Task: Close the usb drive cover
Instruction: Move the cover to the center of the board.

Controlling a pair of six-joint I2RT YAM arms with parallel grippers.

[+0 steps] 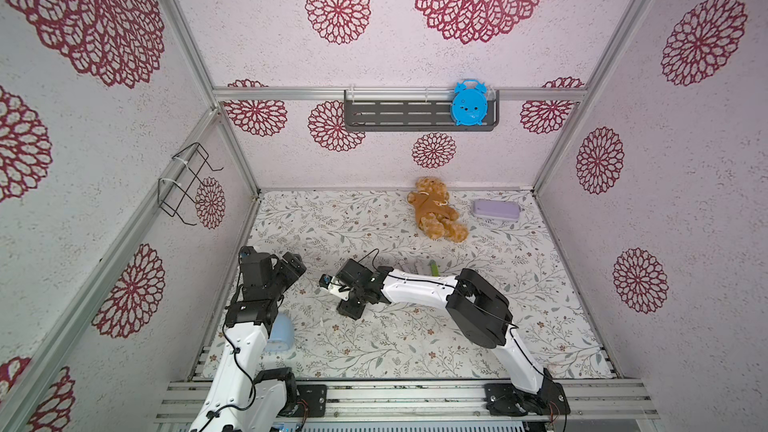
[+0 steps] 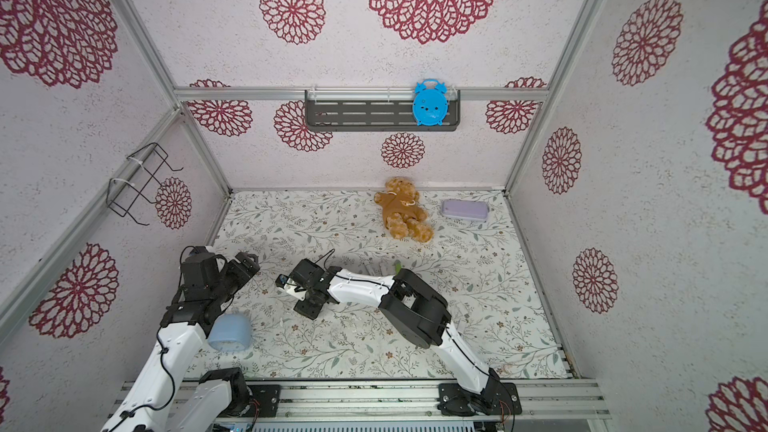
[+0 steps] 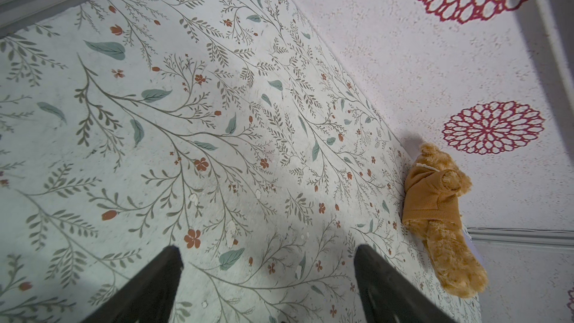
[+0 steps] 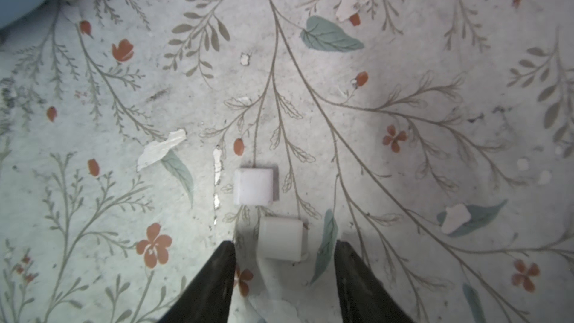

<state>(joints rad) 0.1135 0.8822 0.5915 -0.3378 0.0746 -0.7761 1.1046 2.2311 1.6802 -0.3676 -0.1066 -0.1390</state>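
Meanwhile, right jaws stand released astride the white drive (image 4: 281,237) on the surface (image 4: 403,57), its cover (image 4: 253,186) off just beside it; left jaws gape wide.

Home-styled robot lab booth: aluminium frame (image 1: 291,94), wallpapered walls (image 1: 374,60), teddy bear (image 1: 436,209).

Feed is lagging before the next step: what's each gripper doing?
Left gripper: open, empty.
Right gripper: open, jaws either side of a white piece, not touching it.
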